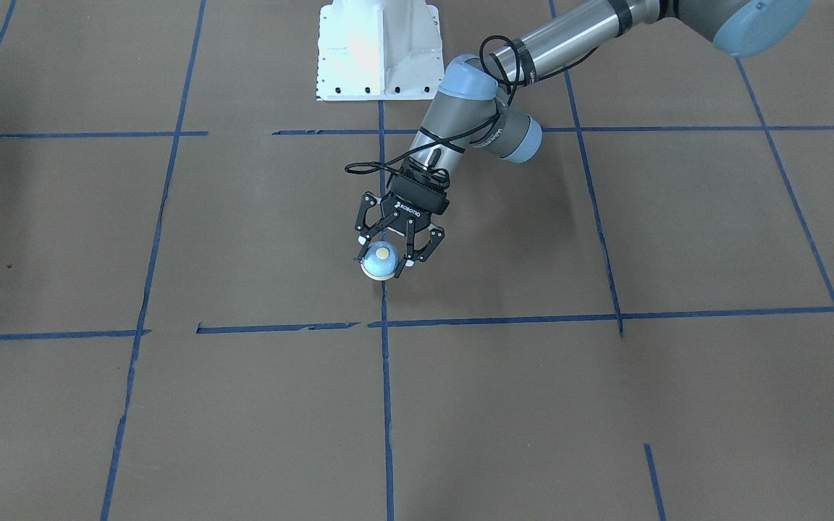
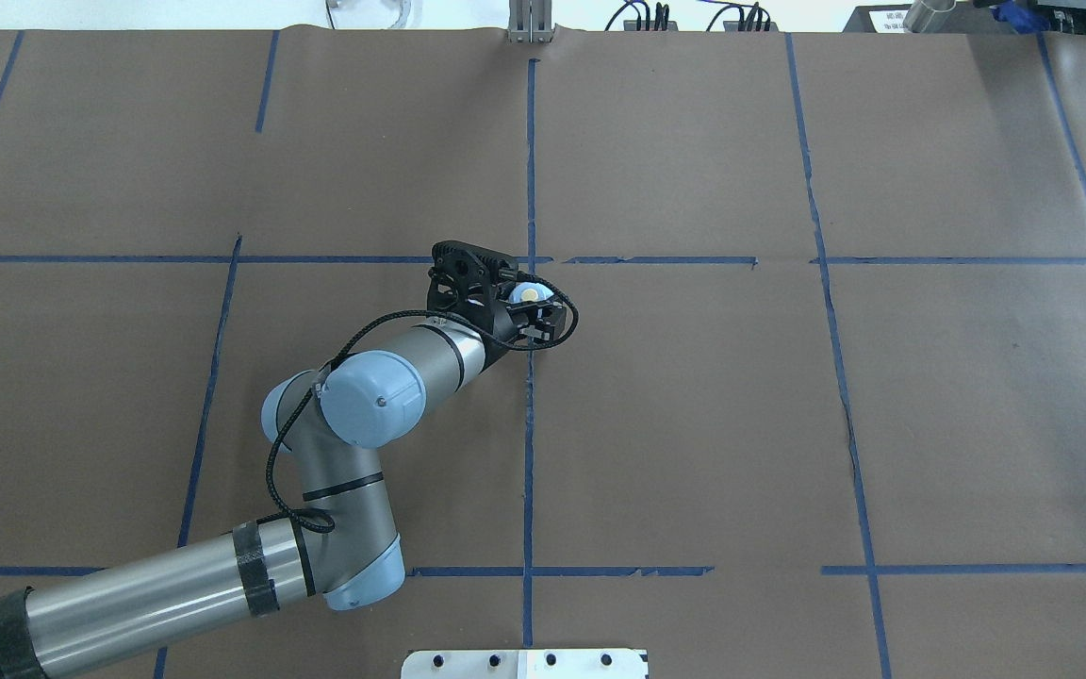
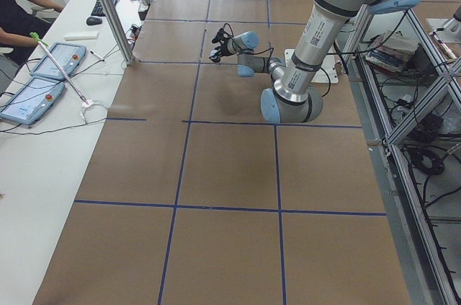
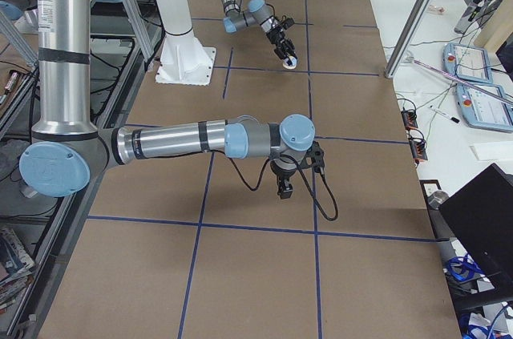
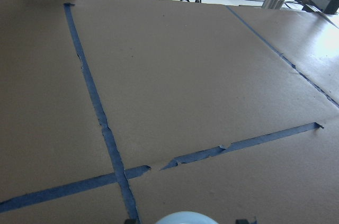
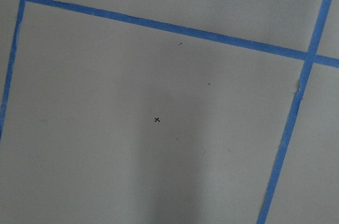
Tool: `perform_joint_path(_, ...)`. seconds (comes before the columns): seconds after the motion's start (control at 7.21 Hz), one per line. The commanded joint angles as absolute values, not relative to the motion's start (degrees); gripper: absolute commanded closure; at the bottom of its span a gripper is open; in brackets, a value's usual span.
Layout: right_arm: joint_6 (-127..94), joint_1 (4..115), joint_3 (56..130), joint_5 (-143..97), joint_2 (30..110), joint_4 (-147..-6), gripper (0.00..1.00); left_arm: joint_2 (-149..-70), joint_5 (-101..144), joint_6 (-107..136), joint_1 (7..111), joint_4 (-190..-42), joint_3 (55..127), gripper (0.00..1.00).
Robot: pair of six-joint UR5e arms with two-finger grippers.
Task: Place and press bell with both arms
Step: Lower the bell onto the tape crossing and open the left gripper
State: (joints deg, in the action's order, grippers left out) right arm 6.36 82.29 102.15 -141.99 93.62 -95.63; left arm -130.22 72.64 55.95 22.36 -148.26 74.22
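Note:
The bell (image 1: 379, 261), with a light-blue dome and cream button, sits between the fingers of my left gripper (image 1: 386, 255), which is shut on it near the table's middle, beside a blue tape line. I cannot tell whether the bell touches the table. In the overhead view the bell (image 2: 529, 294) shows just past the left gripper (image 2: 535, 309). The left wrist view shows only the dome's top (image 5: 183, 217) at the bottom edge. My right gripper (image 4: 284, 189) shows only in the exterior right view, low over the table, apart from the bell (image 4: 292, 62); I cannot tell whether it is open.
The white pedestal base (image 1: 377, 51) stands at the robot's side of the table. Blue tape lines (image 1: 386, 405) divide the brown table into squares. A metal post (image 2: 531, 33) stands at the far edge. Tablets (image 3: 43, 81) and a keyboard lie on the operators' desk.

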Motion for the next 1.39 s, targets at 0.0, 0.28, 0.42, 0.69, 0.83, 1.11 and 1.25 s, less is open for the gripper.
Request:
perform_joint_path(0.0, 6.33, 82.27, 102.22, -142.38, 93.6, -95.62, 0.0, -131.3, 72.6, 56.16, 22.41, -148.27, 72.96, 0.85)
perform_joint_path(0.28, 6.33, 82.18, 102.22, -142.38, 93.69, -95.62, 0.0, -132.98, 72.6, 56.16, 22.5, -148.27, 70.49, 0.75)
perform_joint_path(0.42, 6.42, 82.18, 102.13, -142.38, 93.6, -95.62, 0.0, -132.89, 72.6, 56.08, 22.5, -148.18, 70.4, 0.75)
perform_joint_path(0.69, 6.33, 82.09, 102.04, -142.38, 93.6, -95.62, 0.0, -132.72, 72.6, 55.72, 22.85, -148.18, 70.49, 0.75)
perform_joint_path(0.83, 6.33, 82.0, 102.04, -142.38, 93.6, -95.62, 0.0, -132.63, 72.6, 55.72, 22.85, -148.1, 70.31, 0.58)
perform_joint_path(1.11, 6.42, 81.91, 102.13, -142.38, 93.6, -95.62, 0.0, -132.63, 72.6, 56.07, 22.85, -148.18, 69.79, 0.01)
perform_joint_path(1.25, 6.33, 81.91, 102.22, -142.38, 93.6, -95.62, 0.0, -132.63, 72.6, 56.16, 22.94, -148.18, 69.7, 0.0)
